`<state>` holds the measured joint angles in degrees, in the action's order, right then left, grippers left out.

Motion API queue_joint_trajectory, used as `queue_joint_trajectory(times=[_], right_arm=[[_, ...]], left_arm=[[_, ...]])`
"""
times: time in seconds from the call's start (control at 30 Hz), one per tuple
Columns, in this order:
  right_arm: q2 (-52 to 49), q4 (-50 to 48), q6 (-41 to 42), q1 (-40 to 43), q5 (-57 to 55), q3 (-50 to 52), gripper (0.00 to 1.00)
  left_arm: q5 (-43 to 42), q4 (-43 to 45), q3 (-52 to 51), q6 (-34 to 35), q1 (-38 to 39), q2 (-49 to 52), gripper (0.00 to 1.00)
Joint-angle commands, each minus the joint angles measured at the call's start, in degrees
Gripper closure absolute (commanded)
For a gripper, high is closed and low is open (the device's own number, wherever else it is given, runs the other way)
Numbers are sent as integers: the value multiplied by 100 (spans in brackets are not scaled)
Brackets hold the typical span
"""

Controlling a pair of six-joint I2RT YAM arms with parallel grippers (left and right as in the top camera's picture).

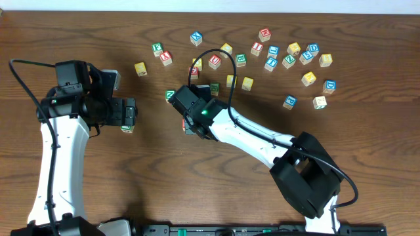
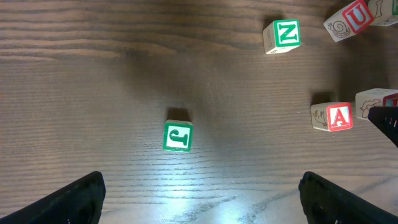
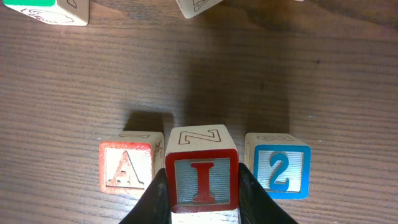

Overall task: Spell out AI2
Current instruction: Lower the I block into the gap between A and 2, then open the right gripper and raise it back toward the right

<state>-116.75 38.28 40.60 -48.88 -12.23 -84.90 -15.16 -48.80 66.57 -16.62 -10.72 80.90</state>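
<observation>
Row, faces upright: red A cube, red I cube, blue 2 cube; I pinched in right end effector.

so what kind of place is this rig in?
Probably a robot manipulation test bench: wood-grain table, left arm and right arm based at its near edge, loose alphabet cubes as props. Little beyond the tabletop shows.

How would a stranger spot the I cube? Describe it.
Follow the right arm to the right gripper, shut on one cube. That is the I cube: a red I in a red frame, between the red A cube and the blue 2 cube.
</observation>
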Motion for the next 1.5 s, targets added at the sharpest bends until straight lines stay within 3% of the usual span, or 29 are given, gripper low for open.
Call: queue_joint_trajectory(times=[0.0, 0.57, 0.73, 0.9, 1.47], right_arm=[[-136, -13, 118, -20, -133, 33, 93], [-328, -70, 140, -20, -111, 33, 93], [-328, -94, 138, -20, -111, 33, 74], [-328, -127, 138, -20, -111, 33, 65], [-317, -164, 83, -17, -66, -31, 61]], left_arm=[[-94, 9, 31, -96, -9, 0, 2], [-92, 28, 31, -96, -9, 0, 2], [-92, 28, 31, -96, -9, 0, 2], [-92, 28, 31, -96, -9, 0, 2], [-92, 28, 31, -98, -9, 0, 2]])
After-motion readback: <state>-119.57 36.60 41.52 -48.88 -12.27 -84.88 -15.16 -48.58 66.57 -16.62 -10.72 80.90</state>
